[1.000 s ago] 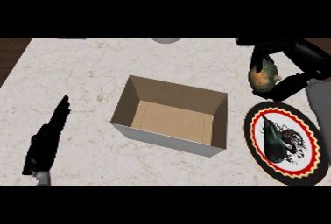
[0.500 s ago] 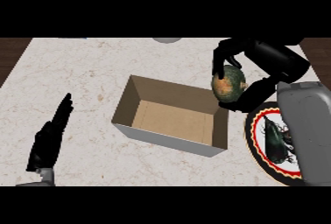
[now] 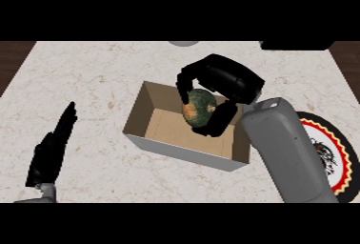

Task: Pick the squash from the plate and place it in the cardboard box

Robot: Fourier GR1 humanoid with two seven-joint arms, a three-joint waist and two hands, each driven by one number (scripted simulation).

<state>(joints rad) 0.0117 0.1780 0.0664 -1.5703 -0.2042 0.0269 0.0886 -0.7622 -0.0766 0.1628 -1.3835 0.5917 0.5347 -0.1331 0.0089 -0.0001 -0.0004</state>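
Light falls evenly and fairly bright over the pale marble counter (image 3: pixel 105 71), with no hot spots or glare on it. Shadows are soft and faint; the clearest shading lies inside the cardboard box (image 3: pixel 165 128), where the far and left inner walls go darker than the floor. The right hand (image 3: pixel 225 86) reads as almost flat black (little surface detail shows), as does the left hand (image 3: pixel 53 147). The grey forearm (image 3: pixel 288 147) carries a gentle gradient. Edges look straight, without visible bending toward the corners.

No readable text anywhere.
Plate (image 3: pixel 342 157) at right carries a dark emblem only; no legible lettering.
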